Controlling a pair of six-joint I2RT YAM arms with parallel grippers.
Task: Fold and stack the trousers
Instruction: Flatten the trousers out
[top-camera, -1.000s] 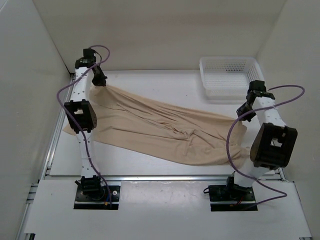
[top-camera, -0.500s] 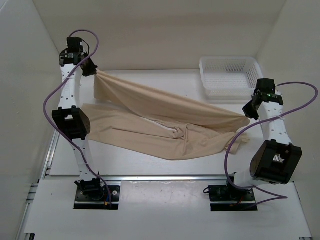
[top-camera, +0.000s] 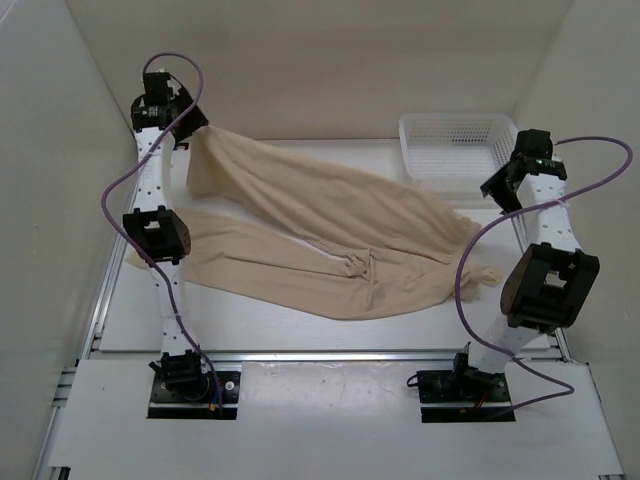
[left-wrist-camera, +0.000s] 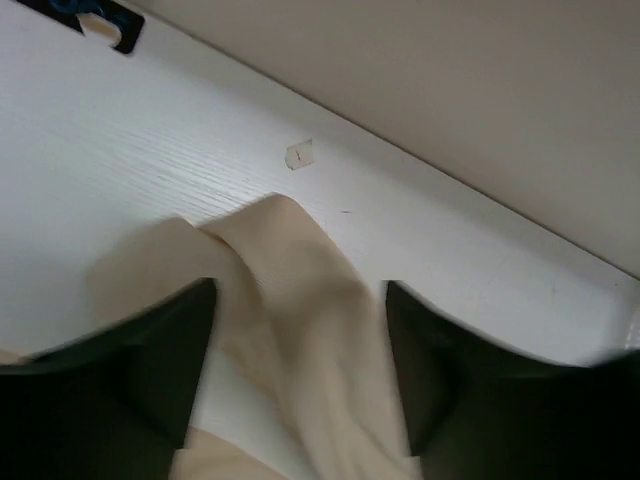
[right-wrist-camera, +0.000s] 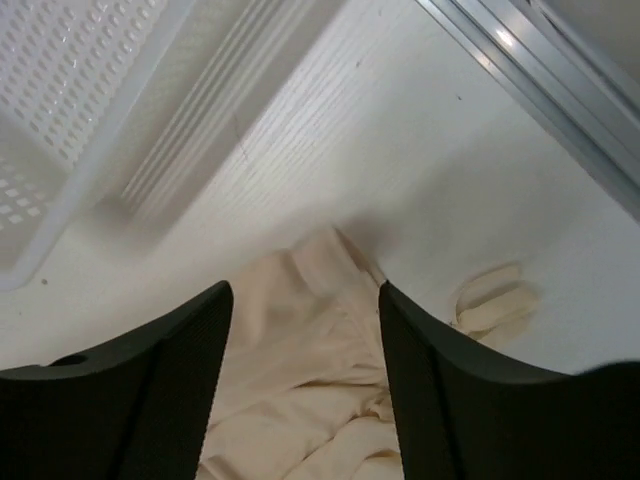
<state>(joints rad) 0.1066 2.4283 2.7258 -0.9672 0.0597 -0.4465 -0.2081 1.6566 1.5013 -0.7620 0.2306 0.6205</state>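
Observation:
The beige trousers (top-camera: 330, 235) lie across the table, one leg (top-camera: 300, 190) falling diagonally behind the other leg (top-camera: 250, 265). My left gripper (top-camera: 192, 118) hovers open over the far-left cloth end (left-wrist-camera: 290, 250), fingers spread either side and nothing clamped. My right gripper (top-camera: 497, 186) hangs open above the bunched waist end (right-wrist-camera: 300, 370) at the right, with the cloth loose below it. In the wrist views both the left gripper (left-wrist-camera: 298, 288) and the right gripper (right-wrist-camera: 303, 290) show a wide gap.
A white mesh basket (top-camera: 455, 150) stands at the back right, close to the right gripper, its rim (right-wrist-camera: 60, 90) in the right wrist view. Walls enclose the table on three sides. A metal rail (right-wrist-camera: 520, 60) runs along the right edge.
Both grippers have opened and let go of the lifted trouser leg. The leg is still falling towards the table.

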